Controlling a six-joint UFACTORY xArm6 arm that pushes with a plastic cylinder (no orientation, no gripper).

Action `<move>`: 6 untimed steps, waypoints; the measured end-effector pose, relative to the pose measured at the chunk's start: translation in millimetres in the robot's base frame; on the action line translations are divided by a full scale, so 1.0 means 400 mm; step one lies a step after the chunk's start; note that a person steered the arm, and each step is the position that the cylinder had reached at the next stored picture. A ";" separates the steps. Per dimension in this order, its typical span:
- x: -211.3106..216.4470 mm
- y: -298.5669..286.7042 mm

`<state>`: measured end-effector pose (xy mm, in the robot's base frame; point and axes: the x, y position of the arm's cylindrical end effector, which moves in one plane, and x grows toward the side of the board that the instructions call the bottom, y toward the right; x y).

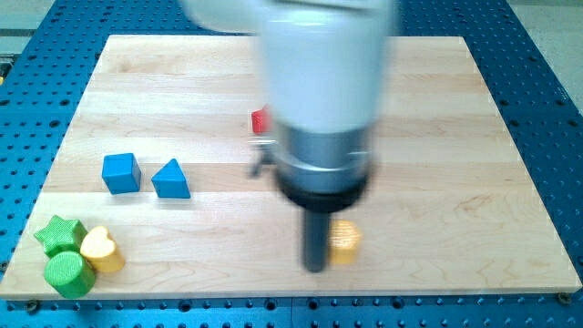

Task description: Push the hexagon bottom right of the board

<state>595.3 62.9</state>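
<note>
There are no jaws on this arm, so nothing is spread, pressed together or pinching: it ends in a straight dark rod, and my tip point(315, 267) rests on the pale wooden desk point(455, 137) near the view's bottom, a little right of centre. The arm's large white and grey housing point(323, 82) is blurred and hides much of the board's upper middle.

The yellow hexagon-like wooden block point(346, 241) sits just to the view's right of the rod, touching it or very nearly so; the blur makes its exact outline hard to read. It lies in the lower middle of the board, well apart from the bottom right corner.

A small red block point(260, 121) peeks out at the left edge of the housing; its shape cannot be made out. Toward the view's left stand a blue cube point(120, 172) and, just beside it, a blue triangular block point(170, 179). In the bottom left corner cluster a green star block point(58, 234), a yellow heart block point(100, 249) and a green cylinder point(68, 273), all close together and apparently touching.

No brand, label or writing can be read anywhere. The board rests on a blue perforated surface point(547, 91).
</note>
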 end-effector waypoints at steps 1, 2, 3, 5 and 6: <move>0.000 0.005; 0.000 0.001; -0.005 0.084; -0.102 0.118; -0.101 0.226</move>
